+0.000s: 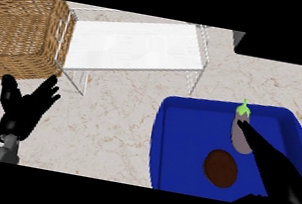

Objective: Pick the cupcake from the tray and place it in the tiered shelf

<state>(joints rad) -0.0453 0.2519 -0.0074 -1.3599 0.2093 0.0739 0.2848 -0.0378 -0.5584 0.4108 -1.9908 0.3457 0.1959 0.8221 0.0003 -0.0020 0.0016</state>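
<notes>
The right hand (284,182) is hanging over the blue tray (179,129) with its fingers straight and spread from the thumb, holding nothing; its fingertips are overlapping the upper part of the eggplant (241,130). The brown cupcake (221,168) is sitting in the tray just left of that hand. The white tiered shelf (134,45) is standing well beyond the fingertips, to their left. The left hand (25,108) is resting open, fingers up, just below a wicker basket (9,28).

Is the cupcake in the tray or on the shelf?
In the tray: the cupcake sits on its blue floor beside the eggplant, with no fingers around it.
</notes>
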